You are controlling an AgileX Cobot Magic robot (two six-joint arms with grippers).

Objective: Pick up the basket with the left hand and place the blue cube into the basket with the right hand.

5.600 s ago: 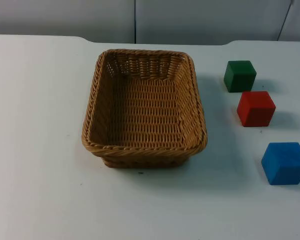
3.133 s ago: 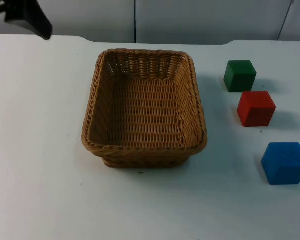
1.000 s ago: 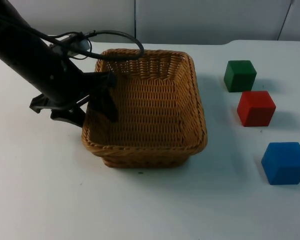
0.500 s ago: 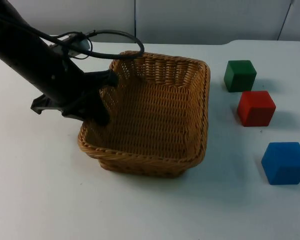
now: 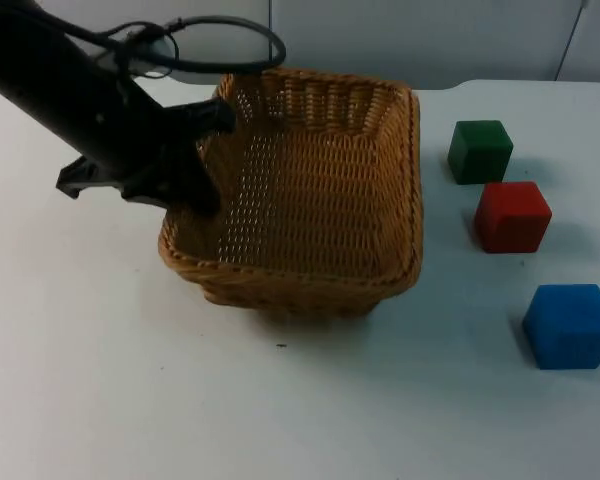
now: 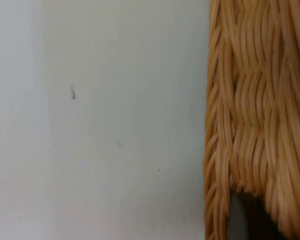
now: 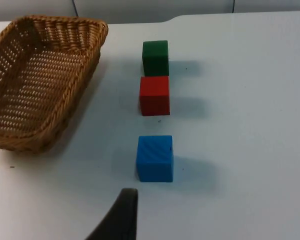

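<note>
The wicker basket (image 5: 292, 285) hangs tilted off the white table, its left side raised. My left gripper (image 5: 194, 190) is shut on the basket's left wall, one finger inside and one outside. In the left wrist view the woven wall (image 6: 250, 115) runs close by, with a fingertip (image 6: 237, 220) against it. The blue cube (image 5: 569, 326) rests on the table at the front right, apart from the basket. In the right wrist view the blue cube (image 7: 155, 157) lies just ahead of a finger (image 7: 124, 212) of my right gripper, which is open, holds nothing and waits.
A red cube (image 5: 511, 216) and a green cube (image 5: 479, 151) stand in a row behind the blue one, right of the basket. The right wrist view shows the red cube (image 7: 154, 95) and the green cube (image 7: 155, 57) beyond the blue one.
My left gripper closed on the basket's left wall and raised it. The basket has tilted, turned slightly and shifted toward the back. The cubes have not moved.
</note>
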